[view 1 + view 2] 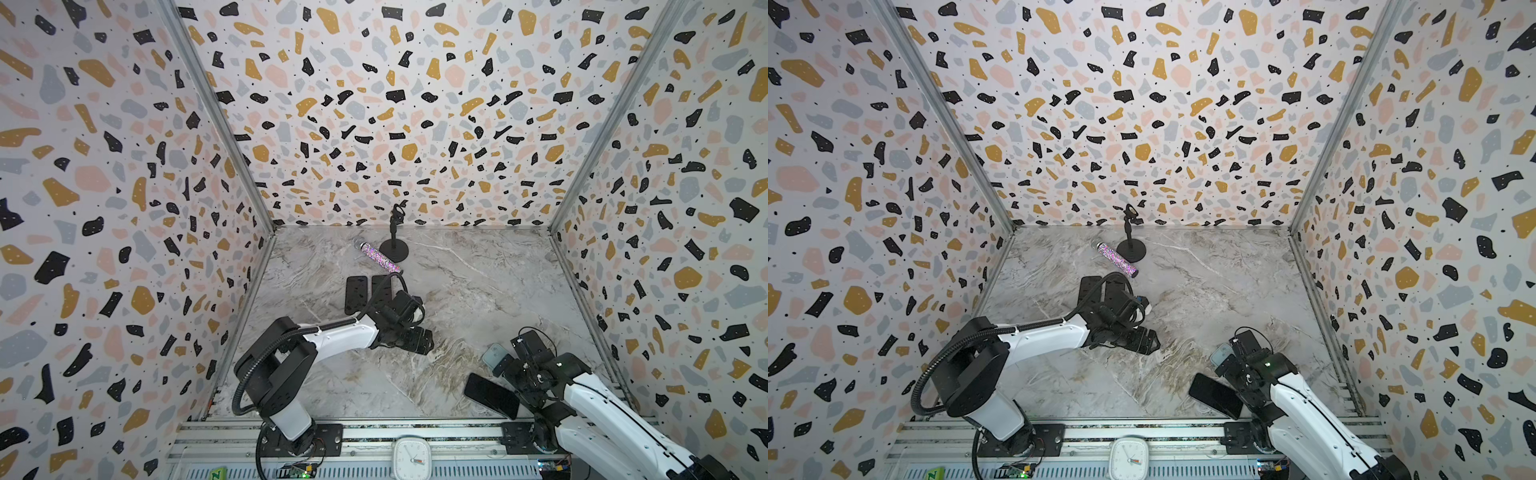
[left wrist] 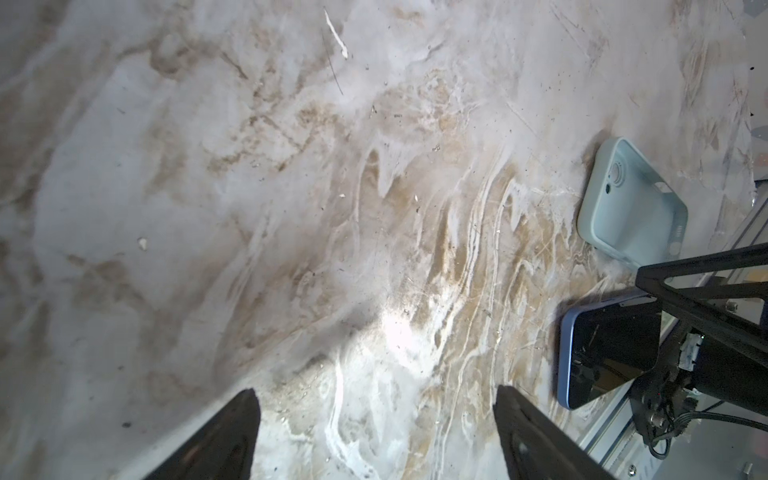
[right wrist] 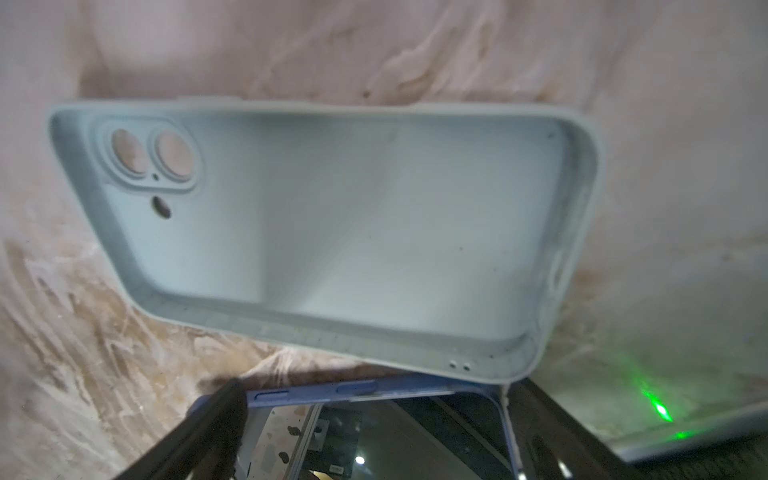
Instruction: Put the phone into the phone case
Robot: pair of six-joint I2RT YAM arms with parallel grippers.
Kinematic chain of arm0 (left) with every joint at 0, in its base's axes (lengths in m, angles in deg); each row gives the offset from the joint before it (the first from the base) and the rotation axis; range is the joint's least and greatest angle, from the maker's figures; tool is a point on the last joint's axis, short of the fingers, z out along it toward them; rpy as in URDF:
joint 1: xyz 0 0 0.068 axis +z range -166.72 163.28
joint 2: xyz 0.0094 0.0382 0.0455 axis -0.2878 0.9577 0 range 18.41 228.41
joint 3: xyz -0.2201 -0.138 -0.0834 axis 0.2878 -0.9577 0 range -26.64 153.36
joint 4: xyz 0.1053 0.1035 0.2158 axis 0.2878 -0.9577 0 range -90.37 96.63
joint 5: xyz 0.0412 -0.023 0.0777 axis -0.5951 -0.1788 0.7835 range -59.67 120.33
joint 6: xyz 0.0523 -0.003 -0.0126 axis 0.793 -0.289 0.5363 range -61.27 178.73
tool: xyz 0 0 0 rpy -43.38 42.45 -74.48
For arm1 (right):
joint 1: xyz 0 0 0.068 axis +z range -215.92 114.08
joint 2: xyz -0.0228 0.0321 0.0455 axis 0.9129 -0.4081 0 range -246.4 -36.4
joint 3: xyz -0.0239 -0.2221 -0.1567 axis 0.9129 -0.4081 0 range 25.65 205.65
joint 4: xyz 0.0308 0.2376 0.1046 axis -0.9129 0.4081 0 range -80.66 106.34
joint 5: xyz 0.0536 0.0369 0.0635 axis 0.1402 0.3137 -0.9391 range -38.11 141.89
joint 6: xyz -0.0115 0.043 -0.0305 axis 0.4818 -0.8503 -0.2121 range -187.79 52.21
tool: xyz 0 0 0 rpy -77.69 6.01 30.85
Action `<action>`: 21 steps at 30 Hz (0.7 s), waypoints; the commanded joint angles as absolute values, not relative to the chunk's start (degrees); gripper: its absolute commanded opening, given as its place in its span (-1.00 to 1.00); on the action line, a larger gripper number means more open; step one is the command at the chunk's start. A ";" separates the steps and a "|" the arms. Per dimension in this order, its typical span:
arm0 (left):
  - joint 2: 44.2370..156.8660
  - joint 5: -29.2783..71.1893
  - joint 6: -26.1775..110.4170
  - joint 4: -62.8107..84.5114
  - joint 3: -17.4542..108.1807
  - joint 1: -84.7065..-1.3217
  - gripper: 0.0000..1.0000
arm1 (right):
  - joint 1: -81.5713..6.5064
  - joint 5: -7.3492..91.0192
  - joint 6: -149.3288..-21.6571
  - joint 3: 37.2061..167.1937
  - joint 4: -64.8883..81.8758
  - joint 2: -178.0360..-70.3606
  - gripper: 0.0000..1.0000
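In both top views the phone (image 1: 490, 395) lies flat at the front right of the counter (image 1: 478, 291), long axis slanting far-left to near-right. The pale case (image 1: 493, 357) sits just beyond, partly under the right pincer (image 1: 515, 382).

Left wrist view: left pincer (image 2: 376, 392) agape, holding nothing.

Right wrist view: right pincer spread wide over the phone, its buttoned edge along the long rim of the case.

Both top views are bright, evenly lit and sharp, the walls (image 1: 104, 166) bowing toward the edges. In the left wrist view, white glare washes the marble tabletop (image 2: 208, 208). The right wrist view is soft: the phone case (image 3: 332, 232) blurs, with green light flecks (image 3: 660, 409) nearby.
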State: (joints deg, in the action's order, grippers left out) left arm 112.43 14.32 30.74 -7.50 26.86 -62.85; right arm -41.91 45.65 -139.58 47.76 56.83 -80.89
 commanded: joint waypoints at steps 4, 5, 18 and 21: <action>112.34 12.79 31.74 -8.74 27.58 -63.13 0.79 | -36.09 39.10 -142.00 42.87 53.60 -78.53 0.92; 111.93 12.32 31.66 -8.68 27.07 -63.11 0.79 | -35.31 38.37 -142.21 42.95 53.40 -78.54 0.92; 103.60 7.82 29.66 -9.65 18.24 -62.67 0.79 | -24.76 32.42 -140.72 45.89 35.86 -92.88 0.84; 101.19 7.56 29.06 -10.16 16.56 -62.19 0.77 | -22.96 30.20 -138.32 47.53 30.47 -96.88 0.87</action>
State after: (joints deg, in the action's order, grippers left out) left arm 103.55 8.50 29.93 -9.14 17.72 -62.63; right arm -24.42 31.66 -140.72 48.65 34.18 -93.02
